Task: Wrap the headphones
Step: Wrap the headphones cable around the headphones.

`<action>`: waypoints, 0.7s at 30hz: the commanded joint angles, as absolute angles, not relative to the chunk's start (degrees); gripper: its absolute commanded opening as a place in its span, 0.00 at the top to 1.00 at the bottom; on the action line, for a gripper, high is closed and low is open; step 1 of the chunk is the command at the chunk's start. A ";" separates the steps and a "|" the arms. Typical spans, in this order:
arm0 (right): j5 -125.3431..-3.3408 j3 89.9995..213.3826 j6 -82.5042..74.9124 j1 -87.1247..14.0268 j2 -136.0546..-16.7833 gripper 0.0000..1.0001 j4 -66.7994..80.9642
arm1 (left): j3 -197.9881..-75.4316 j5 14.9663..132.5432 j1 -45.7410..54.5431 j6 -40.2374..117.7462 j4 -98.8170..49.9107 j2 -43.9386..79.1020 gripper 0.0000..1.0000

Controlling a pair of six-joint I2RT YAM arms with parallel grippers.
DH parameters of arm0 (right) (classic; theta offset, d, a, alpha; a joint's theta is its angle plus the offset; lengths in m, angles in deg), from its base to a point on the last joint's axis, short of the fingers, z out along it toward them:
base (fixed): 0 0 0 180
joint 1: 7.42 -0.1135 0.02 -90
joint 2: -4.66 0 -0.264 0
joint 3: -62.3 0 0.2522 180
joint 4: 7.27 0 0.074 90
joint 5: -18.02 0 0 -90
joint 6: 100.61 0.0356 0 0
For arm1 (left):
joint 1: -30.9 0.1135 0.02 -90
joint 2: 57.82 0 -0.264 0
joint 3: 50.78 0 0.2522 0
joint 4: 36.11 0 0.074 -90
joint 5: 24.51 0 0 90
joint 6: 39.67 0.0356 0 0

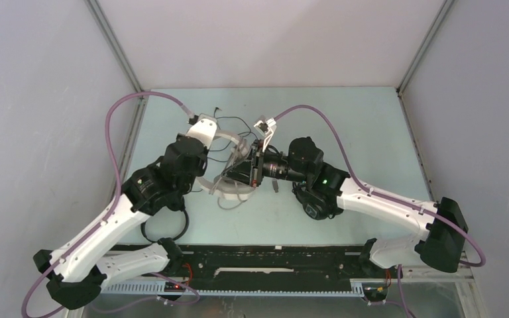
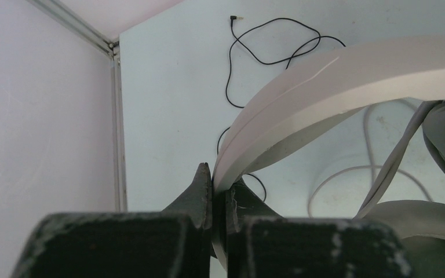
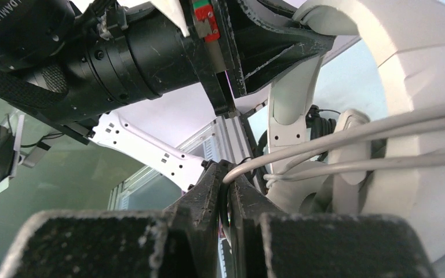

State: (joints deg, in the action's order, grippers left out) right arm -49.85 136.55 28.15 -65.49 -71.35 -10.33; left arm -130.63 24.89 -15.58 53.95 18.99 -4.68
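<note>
The large white-grey headphones (image 1: 227, 140) are lifted over the middle of the table. My left gripper (image 2: 219, 180) is shut on their white headband (image 2: 336, 75), close to one end; from above it shows beside the band (image 1: 220, 155). My right gripper (image 3: 227, 174) comes in from the right (image 1: 240, 173) and is shut on the grey cable (image 3: 347, 136), which runs from between its fingers across the white ear cup (image 3: 423, 174). Loops of grey cable (image 2: 347, 171) lie on the table below.
A thin black cable with a jack plug (image 2: 266, 55) lies loose on the table behind the headband. A black over-ear pair (image 1: 318, 204) sits under the right arm, and a slim black ring-shaped pair (image 1: 166, 228) under the left arm. Grey walls close three sides.
</note>
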 commanded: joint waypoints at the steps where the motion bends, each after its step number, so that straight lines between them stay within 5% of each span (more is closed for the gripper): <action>1: -49.25 140.10 24.78 -68.79 -70.96 0.89 -12.73 | -136.83 19.00 -14.96 42.69 16.20 -3.59 1.00; 21: -71.88 140.03 -0.96 -77.89 -73.76 0.79 -6.43 | -142.89 18.15 -11.32 29.11 17.27 -4.44 1.00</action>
